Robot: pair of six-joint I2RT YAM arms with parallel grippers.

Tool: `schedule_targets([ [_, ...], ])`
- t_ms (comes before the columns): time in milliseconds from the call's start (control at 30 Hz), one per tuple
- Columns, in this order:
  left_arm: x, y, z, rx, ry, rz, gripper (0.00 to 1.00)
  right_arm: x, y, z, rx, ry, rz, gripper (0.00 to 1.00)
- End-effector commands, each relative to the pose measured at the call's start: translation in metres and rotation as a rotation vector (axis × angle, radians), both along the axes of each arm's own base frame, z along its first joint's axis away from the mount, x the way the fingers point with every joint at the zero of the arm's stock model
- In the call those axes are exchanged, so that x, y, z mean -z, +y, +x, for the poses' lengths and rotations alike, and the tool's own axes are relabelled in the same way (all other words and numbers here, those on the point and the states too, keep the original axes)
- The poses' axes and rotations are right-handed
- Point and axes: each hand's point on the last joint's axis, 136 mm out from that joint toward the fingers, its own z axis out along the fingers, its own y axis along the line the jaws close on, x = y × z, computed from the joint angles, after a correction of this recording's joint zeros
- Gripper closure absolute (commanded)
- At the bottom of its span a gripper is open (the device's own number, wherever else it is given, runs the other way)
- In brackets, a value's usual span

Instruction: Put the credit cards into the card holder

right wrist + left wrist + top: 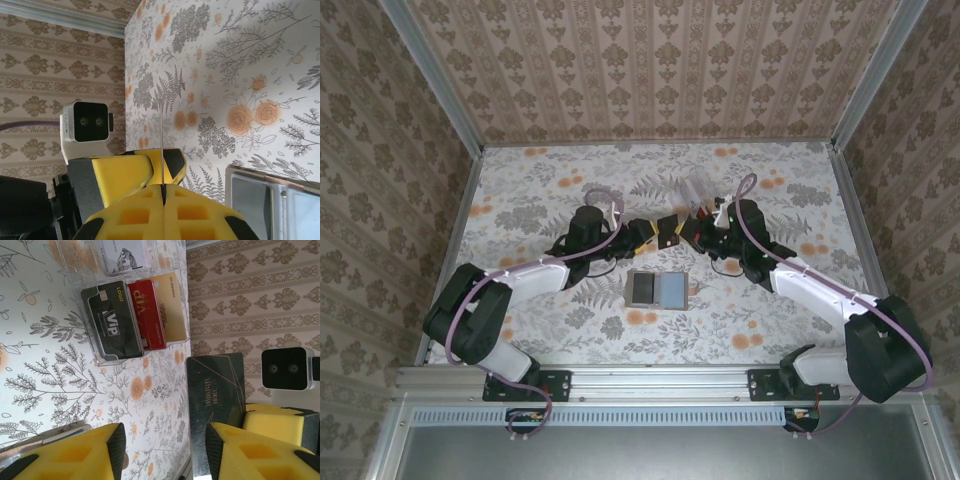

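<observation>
The black plastic card [215,395] with gold lines was clamped between the pads of the right gripper [164,192], edge-on in its own view, face-on in the left wrist view. The fingers of the left gripper [165,442] stood apart beside it. The flat grey folding card holder [657,289] lay open on the flowered table [540,180], just nearer the bases

**Holder open, one card aloft**

The grey card holder [657,289] lies open and flat on the table [520,200]. Beyond it a gold-lined black card [216,405] stands on edge, pinched in the right end effector [163,189]. A black VIP card [117,322], red card [147,315] and gold card [171,305] overlap in a clear box [92,347].
</observation>
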Motion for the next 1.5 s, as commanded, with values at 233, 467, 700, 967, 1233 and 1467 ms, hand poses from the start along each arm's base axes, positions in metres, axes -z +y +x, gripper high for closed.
schedule_targets([
  [233,-0.027,-0.01,0.003,0.051,-0.064,-0.071,0.68,0.005,0.014,0.003,-0.053,0.013,0.047,1.0],
  [467,-0.024,-0.009,0.003,0.044,-0.06,-0.067,0.83,0.013,0.015,0.002,-0.058,0.032,0.041,1.0],
  [700,-0.023,-0.008,0.003,0.042,-0.06,-0.065,0.97,0.03,0.016,-0.001,-0.076,0.072,0.011,0.97],
  [967,-0.019,-0.005,0.001,0.039,-0.059,-0.057,1.0,0.039,0.014,-0.004,-0.086,0.091,-0.028,0.89],
  [1233,0.01,0.013,-0.011,0.025,-0.026,0.06,1.0,0.06,-0.003,-0.015,-0.074,0.152,-0.176,0.78],
  [1467,0.045,0.034,-0.031,0.04,0.001,0.235,1.0,0.087,-0.012,-0.042,-0.115,0.229,-0.425,0.78],
])
